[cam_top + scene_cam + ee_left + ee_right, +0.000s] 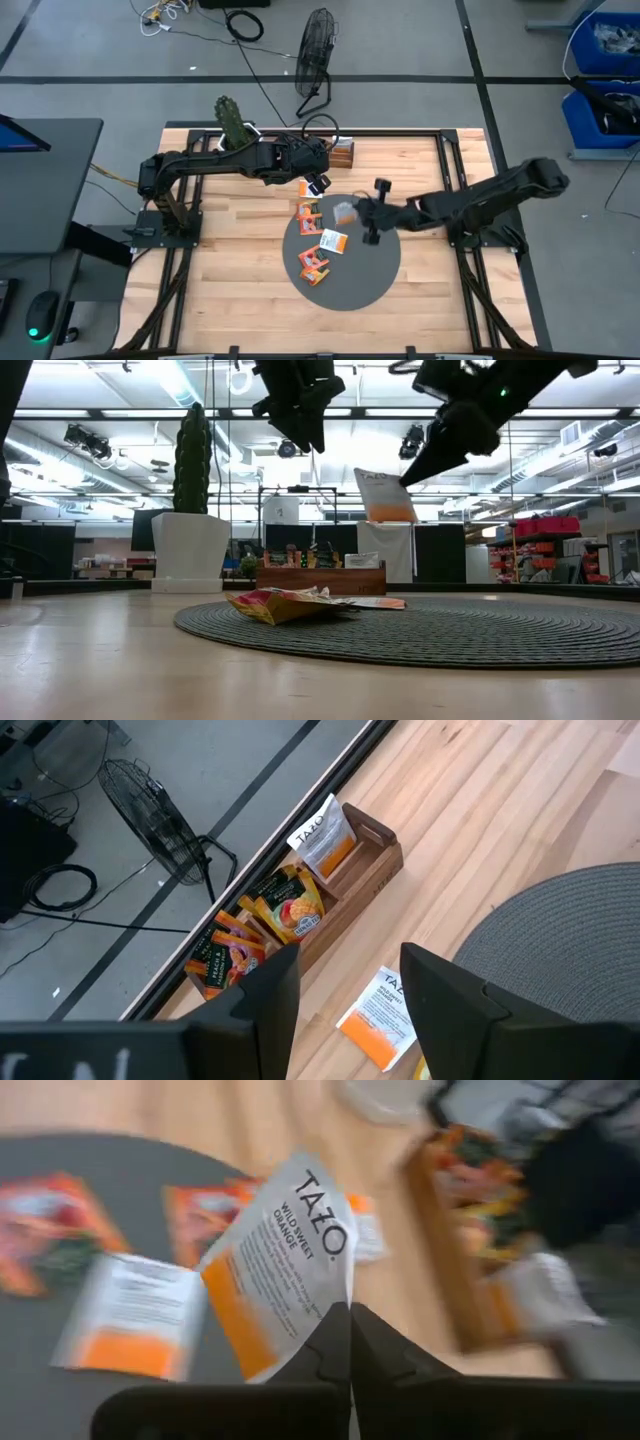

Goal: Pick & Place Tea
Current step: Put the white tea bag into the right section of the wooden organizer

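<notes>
My right gripper is shut on a white and orange tea sachet above the grey disc, also seen in the low view. Five more sachets lie flat on the disc, and one lies on the wood beside it. The brown wooden tray at the table's far edge holds several sachets standing on edge. My left gripper hangs open in the air above the disc's far rim, close to the tray. My right gripper pinches the white and orange sachet by one corner between its two shut fingers. The fingers slant down from the table's right side. The sachet is lifted clear of the disc and stands out beyond the fingertips, nearly upright.
A white pot with a cactus stands at the table's far left corner. Bare wood lies on the near side and to the left of the disc. A floor fan and cables lie beyond the far edge.
</notes>
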`<state>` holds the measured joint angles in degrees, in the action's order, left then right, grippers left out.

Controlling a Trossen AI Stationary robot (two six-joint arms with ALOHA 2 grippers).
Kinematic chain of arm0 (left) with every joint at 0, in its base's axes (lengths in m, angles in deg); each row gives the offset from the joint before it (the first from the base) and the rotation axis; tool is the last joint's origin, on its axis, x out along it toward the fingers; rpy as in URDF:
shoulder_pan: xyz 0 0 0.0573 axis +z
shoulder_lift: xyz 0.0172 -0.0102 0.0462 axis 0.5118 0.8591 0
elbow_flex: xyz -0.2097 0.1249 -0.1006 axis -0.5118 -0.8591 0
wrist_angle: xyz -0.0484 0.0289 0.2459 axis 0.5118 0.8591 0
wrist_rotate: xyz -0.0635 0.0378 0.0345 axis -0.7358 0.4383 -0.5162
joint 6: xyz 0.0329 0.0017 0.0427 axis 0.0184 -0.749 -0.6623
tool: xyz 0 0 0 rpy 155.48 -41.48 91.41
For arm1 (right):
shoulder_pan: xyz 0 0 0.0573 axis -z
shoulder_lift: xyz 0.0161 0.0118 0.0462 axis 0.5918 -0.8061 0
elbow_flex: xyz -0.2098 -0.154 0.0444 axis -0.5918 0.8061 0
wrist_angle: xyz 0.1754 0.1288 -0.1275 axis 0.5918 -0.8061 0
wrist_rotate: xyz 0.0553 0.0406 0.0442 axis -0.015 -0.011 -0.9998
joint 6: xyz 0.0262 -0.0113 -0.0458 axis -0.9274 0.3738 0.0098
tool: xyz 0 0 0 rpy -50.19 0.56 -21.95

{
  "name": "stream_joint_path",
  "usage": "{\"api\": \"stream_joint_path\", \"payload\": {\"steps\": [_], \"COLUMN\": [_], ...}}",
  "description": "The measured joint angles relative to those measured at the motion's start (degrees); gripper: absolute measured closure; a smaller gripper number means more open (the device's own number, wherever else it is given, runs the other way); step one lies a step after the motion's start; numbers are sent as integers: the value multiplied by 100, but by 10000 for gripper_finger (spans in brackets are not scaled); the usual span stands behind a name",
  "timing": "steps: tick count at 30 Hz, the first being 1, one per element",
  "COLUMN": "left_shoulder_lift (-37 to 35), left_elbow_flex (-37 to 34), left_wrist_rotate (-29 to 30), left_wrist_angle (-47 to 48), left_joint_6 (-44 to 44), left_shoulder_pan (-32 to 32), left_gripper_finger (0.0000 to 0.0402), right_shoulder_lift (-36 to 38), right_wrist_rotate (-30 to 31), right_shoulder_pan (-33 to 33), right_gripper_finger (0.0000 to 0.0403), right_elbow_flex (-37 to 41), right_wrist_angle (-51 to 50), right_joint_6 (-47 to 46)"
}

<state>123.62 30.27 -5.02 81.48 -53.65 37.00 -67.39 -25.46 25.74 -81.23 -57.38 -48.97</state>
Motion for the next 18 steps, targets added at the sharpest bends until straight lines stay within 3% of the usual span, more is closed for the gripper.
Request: {"api": "stream_joint_path", "payload": {"steps": [8,18], "left_shoulder_lift": [0,0], "left_elbow_flex": [0,0], "left_wrist_rotate": [-2,0], "left_wrist_angle": [-2,-21], "left_joint_6": [2,4], "left_shoulder_pan": [-7,-9], "left_gripper_finger": [225,225], "right_shoulder_lift": [-45,-369], "right_wrist_rotate": [270,-396], "right_shoulder_pan": [1358,3035], "right_gripper_finger": [403,403], "right_elbow_flex": [-2,-34], "right_wrist_angle": [426,1569], "right_joint_6": [1181,2066]}}
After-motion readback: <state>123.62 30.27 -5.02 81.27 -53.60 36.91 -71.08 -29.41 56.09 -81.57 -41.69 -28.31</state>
